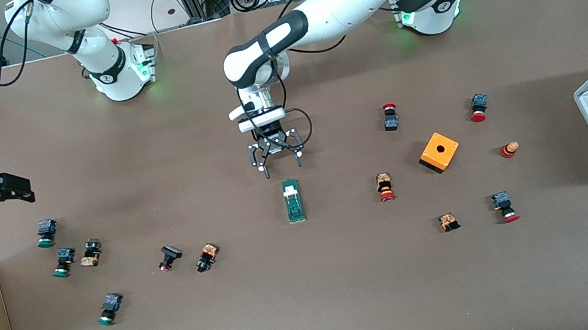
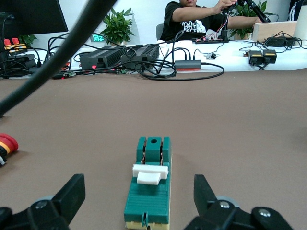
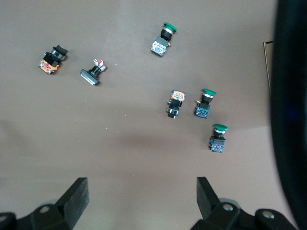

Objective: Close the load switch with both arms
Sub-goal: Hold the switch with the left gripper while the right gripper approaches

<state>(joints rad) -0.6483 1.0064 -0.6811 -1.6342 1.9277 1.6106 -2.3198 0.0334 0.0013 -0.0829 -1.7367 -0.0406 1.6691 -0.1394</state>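
Right now it's the approach step, nothing gripped yet. Left gripper [image 1: 277,159] hangs w/ jaws spread wide and empty, just short of the load switch [image 1: 293,200], which lies flat on the table [image 1: 354,299] directly ahead of the claw tips; in the left wrist view the switch [image 2: 148,187] sits centred between the two fingers [image 2: 72,194], white block facing up. Right gripper [image 1: 23,190] waits up high at the right arm's end of the table, also wide open, over bare table beside a cluster of green-capped push buttons [image 3: 204,103], well apart from the switch. Next move prob. needs the left claw to drop and pinch the green body to steady it, then the right arm must travel in to push the white part shut.
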